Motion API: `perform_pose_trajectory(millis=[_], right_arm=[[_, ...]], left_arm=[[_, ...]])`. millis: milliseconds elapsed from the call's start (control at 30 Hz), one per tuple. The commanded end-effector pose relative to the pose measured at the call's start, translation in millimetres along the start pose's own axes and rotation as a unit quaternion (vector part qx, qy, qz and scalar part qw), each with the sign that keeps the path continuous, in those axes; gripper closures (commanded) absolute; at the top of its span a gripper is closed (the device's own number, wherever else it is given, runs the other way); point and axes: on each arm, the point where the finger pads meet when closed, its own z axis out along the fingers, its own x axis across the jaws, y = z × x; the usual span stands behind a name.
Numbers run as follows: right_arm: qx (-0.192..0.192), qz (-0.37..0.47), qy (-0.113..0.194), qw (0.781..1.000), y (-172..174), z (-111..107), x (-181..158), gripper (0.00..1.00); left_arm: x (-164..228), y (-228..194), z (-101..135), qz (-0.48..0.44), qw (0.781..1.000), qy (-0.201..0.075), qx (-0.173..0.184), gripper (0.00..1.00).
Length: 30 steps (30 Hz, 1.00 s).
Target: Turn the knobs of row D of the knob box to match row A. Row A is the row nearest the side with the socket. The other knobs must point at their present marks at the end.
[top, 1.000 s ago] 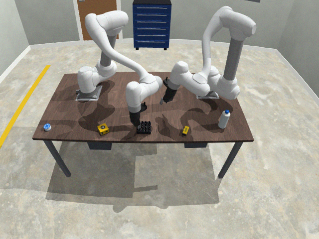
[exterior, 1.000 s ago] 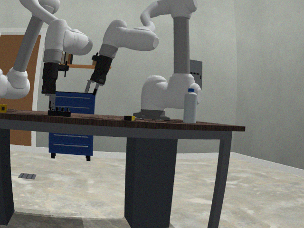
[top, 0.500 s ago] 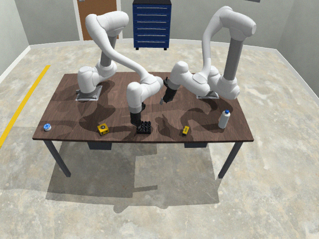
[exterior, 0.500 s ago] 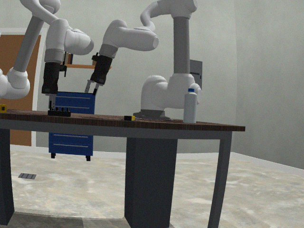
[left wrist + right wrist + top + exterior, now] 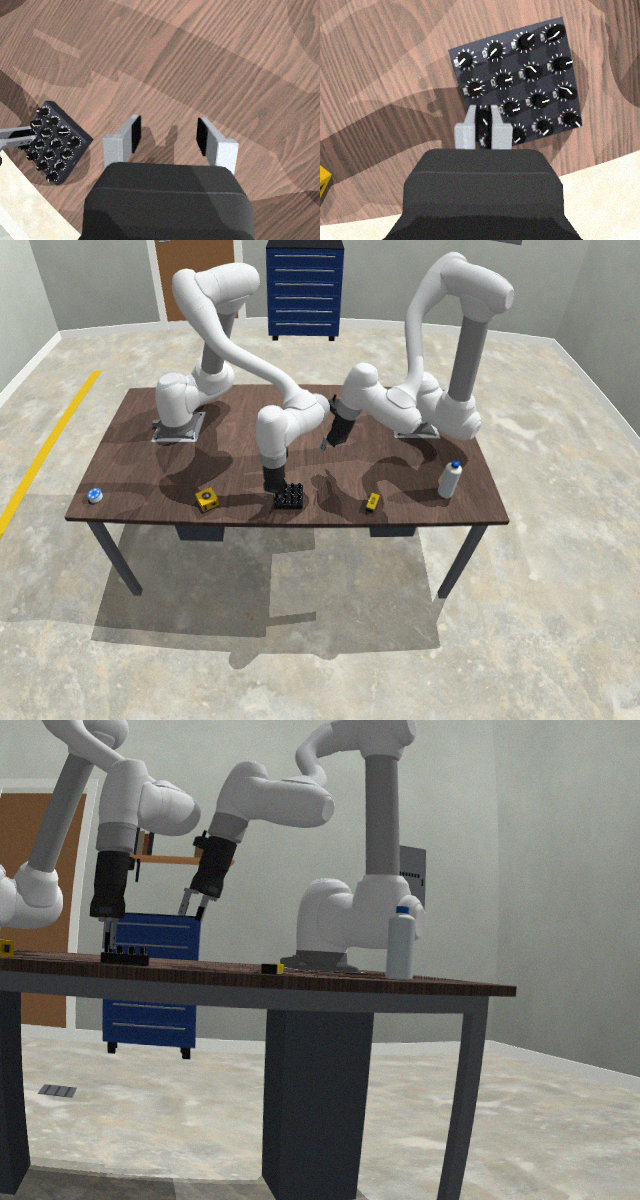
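Right wrist view shows the right tool (image 5: 279, 492) (image 5: 109, 948) (image 5: 29, 135) (image 5: 483, 116) around one knob (image 5: 484, 121)

The right gripper (image 5: 279, 491) (image 5: 109, 949) (image 5: 29, 135) (image 5: 483, 116) is being turned about its own upright axis above the knob box (image 5: 288, 505) (image 5: 125, 959) (image 5: 75, 126) (image 5: 485, 72). The dark bracket (image 5: 286, 451) (image 5: 132, 862) beside the gripper's body is being swung round with it, and in the exterior view is being brought further behind that body.
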Motion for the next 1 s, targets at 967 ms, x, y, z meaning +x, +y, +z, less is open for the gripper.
perform_pose_trajectory(millis=[967], right_arm=[[0.001, -0.165, 0.002, 0.986, 0.1, -1.0, 0.5, 0.70]], left_arm=[[-0.5, 0.0, -0.5, 0.000, 1.000, -0.001, 0.000, 0.00]])
